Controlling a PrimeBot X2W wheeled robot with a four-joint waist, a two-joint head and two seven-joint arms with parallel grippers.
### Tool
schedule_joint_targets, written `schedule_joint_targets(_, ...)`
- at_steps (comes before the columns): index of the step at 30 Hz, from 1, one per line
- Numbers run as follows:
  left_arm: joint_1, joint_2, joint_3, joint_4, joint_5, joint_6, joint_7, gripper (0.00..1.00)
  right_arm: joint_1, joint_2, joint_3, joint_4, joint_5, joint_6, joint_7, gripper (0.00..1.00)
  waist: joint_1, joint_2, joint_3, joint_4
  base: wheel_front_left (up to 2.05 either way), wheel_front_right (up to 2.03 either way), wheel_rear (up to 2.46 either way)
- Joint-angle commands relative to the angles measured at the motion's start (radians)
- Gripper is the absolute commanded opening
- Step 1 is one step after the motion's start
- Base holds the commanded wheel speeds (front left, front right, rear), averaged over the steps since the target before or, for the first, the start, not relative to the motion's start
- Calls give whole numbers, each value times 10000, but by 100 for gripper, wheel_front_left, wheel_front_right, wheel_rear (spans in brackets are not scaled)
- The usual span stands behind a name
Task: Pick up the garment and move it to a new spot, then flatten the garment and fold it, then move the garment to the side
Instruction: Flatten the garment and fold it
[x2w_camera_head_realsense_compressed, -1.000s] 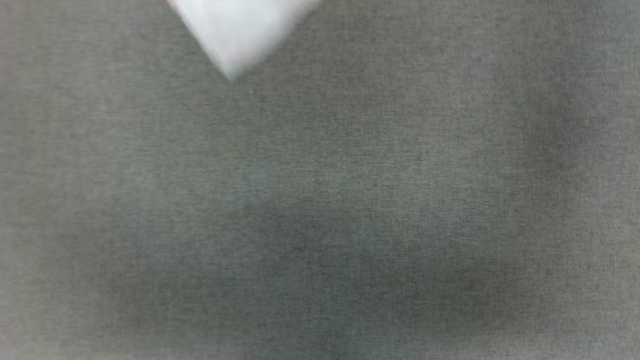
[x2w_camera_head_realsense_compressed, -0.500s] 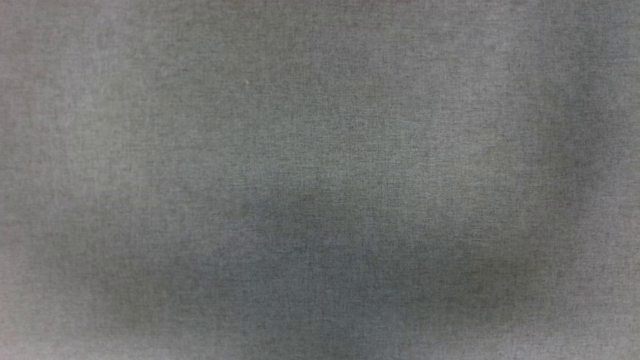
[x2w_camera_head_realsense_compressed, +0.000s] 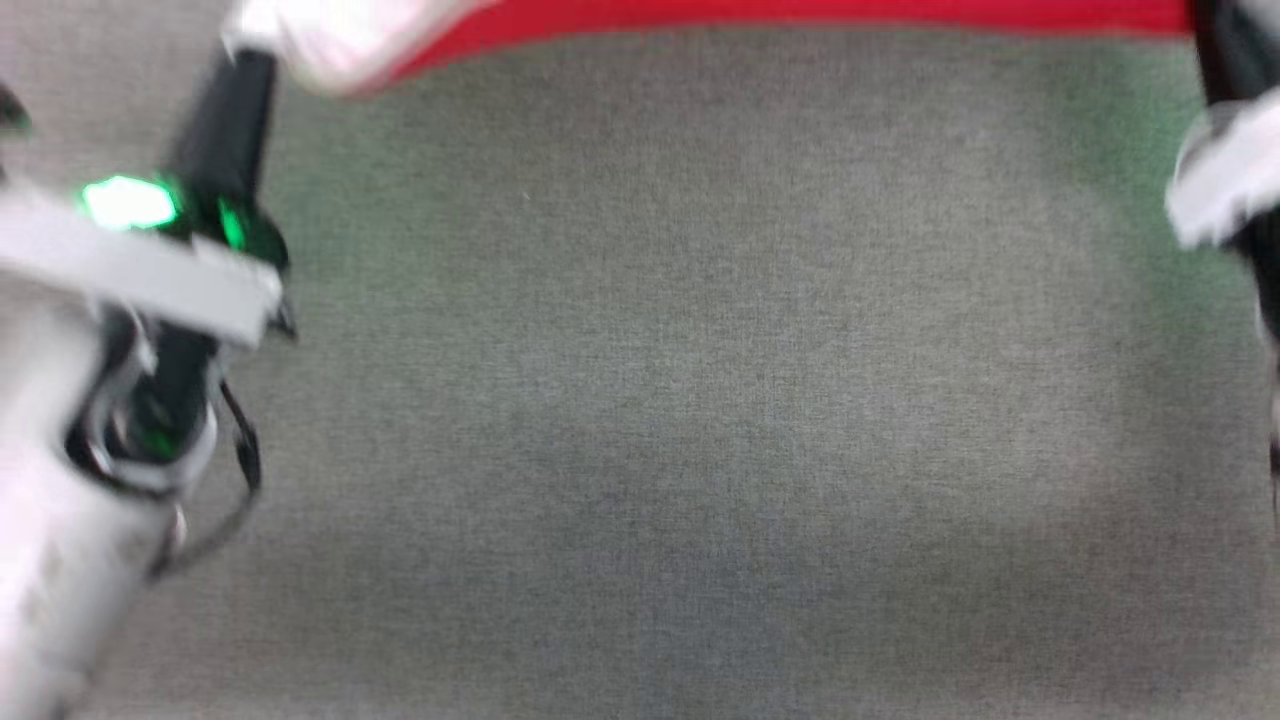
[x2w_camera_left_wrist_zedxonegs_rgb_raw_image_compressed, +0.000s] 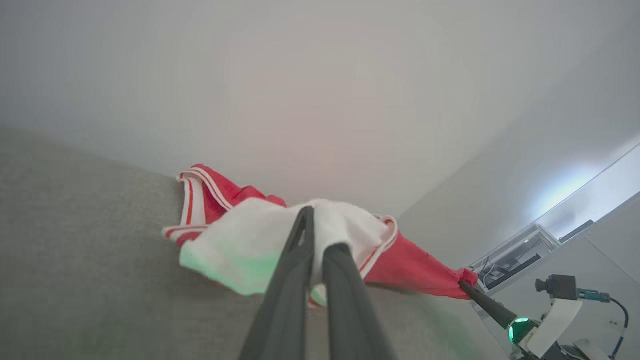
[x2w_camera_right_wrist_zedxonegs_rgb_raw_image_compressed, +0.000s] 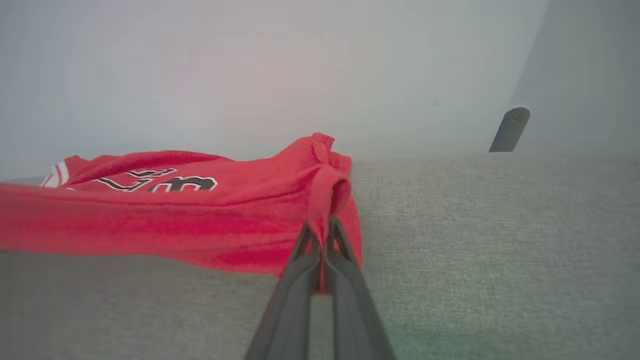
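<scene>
The garment is a red shirt with black white-outlined lettering and a white sleeve. It hangs stretched between my two grippers just above the grey cloth surface. My left gripper is shut on the white sleeve. It points up at the upper left of the head view. My right gripper is shut on a bunched red hem corner, at the top right of the head view. The garment's red edge runs along the top of the head view.
A pale wall rises behind the grey surface. A grey post stands at its far right edge. In the left wrist view, a shelf with equipment sits beyond the right arm.
The head view has shifted. A second ago it held grey surface and a white cloth corner, then bare grey. Now both arms and the garment's red edge are in it.
</scene>
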Motion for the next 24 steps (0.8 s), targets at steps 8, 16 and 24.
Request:
schedule_joint_targets(8, 3713, -585, 1240, -1563, 1356, 22, -5, 0, 3787, -60, -568, -2974, 688, -12, 1113, 0, 0, -1, -1229, 137, 0, 0, 0)
schedule_joint_targets(16, 6332, -744, 1625, -3038, 2023, 22, 0, 0, 6561, 51, -1368, -4952, 1071, -12, 2319, 0, 0, -1, -2068, 323, 0, 0, 0)
schedule_joint_targets(24, 8712, -1158, 2628, -4151, 2449, 22, -1, 0, 8507, 357, -2054, -6846, 1302, -14, 3146, 0, 0, -1, -2241, 295, 0, 0, 0)
